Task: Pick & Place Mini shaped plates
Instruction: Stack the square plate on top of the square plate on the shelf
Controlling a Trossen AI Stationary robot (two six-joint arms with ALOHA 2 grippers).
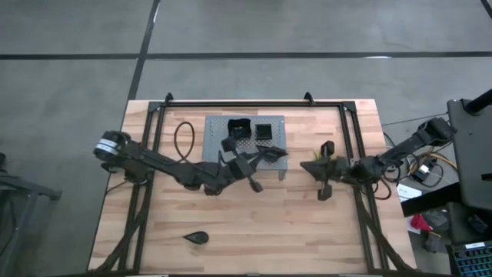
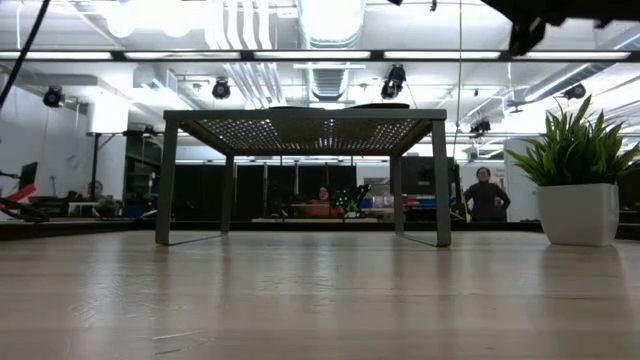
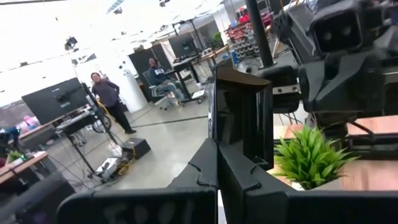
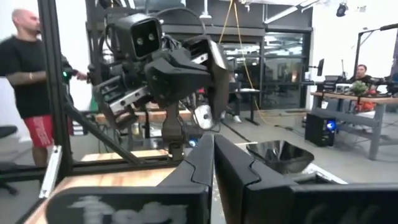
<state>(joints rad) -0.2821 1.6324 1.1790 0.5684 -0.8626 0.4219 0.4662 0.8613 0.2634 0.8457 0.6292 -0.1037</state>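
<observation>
- While pinched on a black plate [image 3: 239, 118], left gripper [image 1: 265, 158] sits mid-frame over the rack [image 1: 215, 127].
- Right gripper [image 1: 323, 173], centre-right, fingers closed, grips nothing.
- Teardrop plate [image 1: 197, 238] lies lower left.

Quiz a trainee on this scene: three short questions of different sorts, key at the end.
1. True or false: a teardrop plate lies alone on the table, on the left arm's side.
2. The plant stands nearest: A the left arm's base; B the right gripper; C the teardrop plate.
3. Fill in: the left gripper is shut on a black ___.

Key: 1 true; 2 B; 3 plate.
</observation>
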